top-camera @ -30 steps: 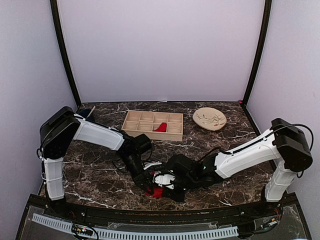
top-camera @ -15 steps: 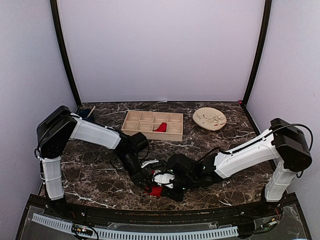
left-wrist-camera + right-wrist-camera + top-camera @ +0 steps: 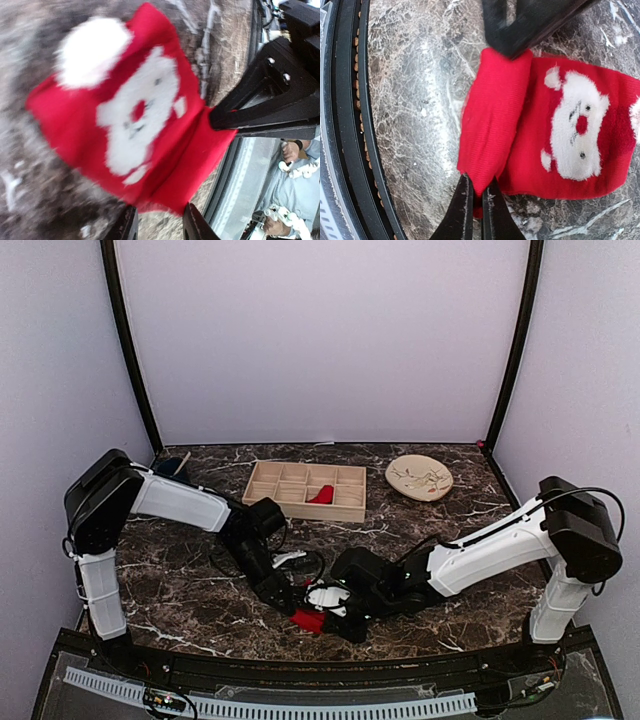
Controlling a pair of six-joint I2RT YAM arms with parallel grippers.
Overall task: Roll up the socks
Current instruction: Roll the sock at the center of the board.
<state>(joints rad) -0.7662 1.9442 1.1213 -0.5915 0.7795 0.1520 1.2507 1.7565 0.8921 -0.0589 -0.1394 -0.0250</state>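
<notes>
Right tool (image 3: 477, 182) is clenched on the folded end of the red sock (image 3: 560, 130) lying on the desk (image 3: 420, 100) near its front edge, while the hold of the left tool (image 3: 159, 215) cannot be told, so the fold may be pulled open if it is tugged unevenly.

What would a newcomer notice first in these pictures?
A bright red fabric sock with a white Santa face lies at the near edge of the dark marble table, its folded end pinched by the right hand. A second red sock sits in the wooden compartment tray.
</notes>
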